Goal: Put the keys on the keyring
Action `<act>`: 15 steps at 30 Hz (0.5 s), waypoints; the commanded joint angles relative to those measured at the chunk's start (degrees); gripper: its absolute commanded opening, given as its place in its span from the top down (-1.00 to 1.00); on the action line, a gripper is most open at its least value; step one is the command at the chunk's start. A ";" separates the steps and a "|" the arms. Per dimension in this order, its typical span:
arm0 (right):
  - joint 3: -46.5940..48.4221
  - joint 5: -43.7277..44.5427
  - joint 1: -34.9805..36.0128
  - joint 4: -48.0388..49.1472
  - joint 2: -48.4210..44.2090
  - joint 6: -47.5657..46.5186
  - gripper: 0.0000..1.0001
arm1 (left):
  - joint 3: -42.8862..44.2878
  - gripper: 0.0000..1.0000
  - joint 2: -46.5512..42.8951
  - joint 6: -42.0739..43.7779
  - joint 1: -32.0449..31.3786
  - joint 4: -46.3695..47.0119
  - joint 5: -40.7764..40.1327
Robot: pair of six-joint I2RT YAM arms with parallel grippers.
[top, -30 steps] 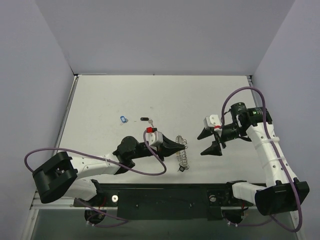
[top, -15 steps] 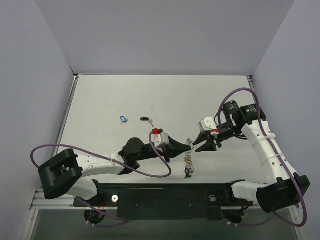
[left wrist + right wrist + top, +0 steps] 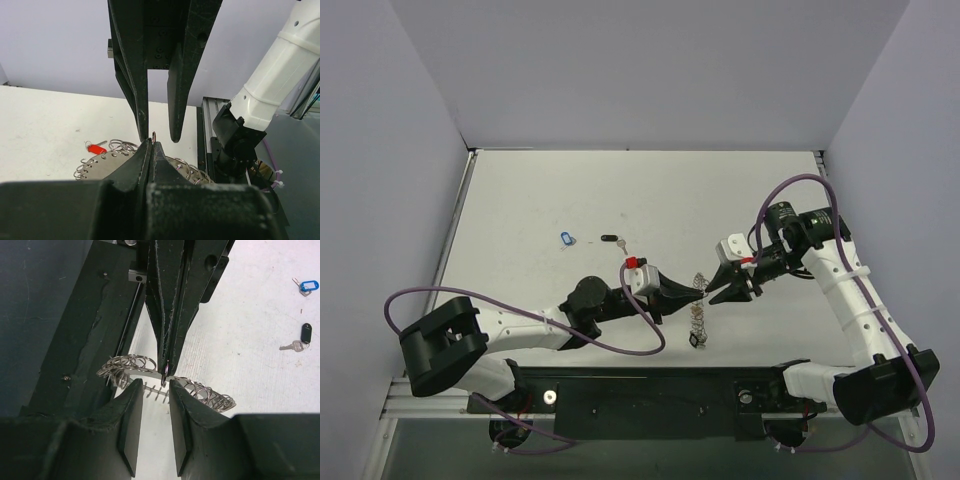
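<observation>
Pale lavender walls (image 3: 620,70) enclose a white desk (image 3: 520,200) on three sides, and a black rail (image 3: 650,390) runs along the near edge. Count: two arms, left arm (image 3: 520,330) and right arm (image 3: 850,290); one keyring (image 3: 146,371); three keys identifiable. The blue-tagged key (image 3: 568,238) and black-tagged key (image 3: 610,239) lie loose side by side, left of centre and well apart from the keyring. The red-tagged key (image 3: 95,148) lies on the desk, well beyond the keyring. One small dark piece (image 3: 695,340) hangs at the keyring's near end, too small to identify. The left end effector (image 3: 151,144) has its fingers pressed together on a single small wire loop at the keyring's rim, and the keyring hangs below that pinch. Whether its lower end rests on the desk cannot be told. The right end effector (image 3: 155,385) faces it tip to tip, jaws apart with a narrow gap, one finger on either side of the pinched loop; no contact confirmed. All of this sits near the front middle of the desk, close to the rail, with broad bare surface behind and to both sides. Compared with a second ago, the right end effector has come in slightly from the right and its jaws have narrowed from wide. The left end effector and keyring have shifted rightward to meet it. The loose keys are unmoved.
</observation>
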 commanded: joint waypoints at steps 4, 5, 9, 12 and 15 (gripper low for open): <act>0.96 -3.17 0.55 -13.22 0.74 0.49 0.53 | 3.57 1.00 0.52 0.16 -0.78 6.38 -0.97; 0.96 -3.08 0.64 -13.13 0.74 0.67 0.53 | 3.74 1.00 0.52 0.16 -0.78 6.56 -1.23; 1.05 -2.91 0.73 -12.25 0.56 1.81 0.63 | 3.75 1.00 0.87 -0.02 -1.05 7.09 -1.76; 1.05 -2.73 0.73 -12.08 0.30 2.25 0.70 | 3.66 1.00 0.87 -0.02 -1.22 7.09 -1.94; 0.96 -2.64 0.73 -11.81 0.12 2.43 0.84 | 3.66 1.00 0.88 -0.11 -1.22 7.00 -1.85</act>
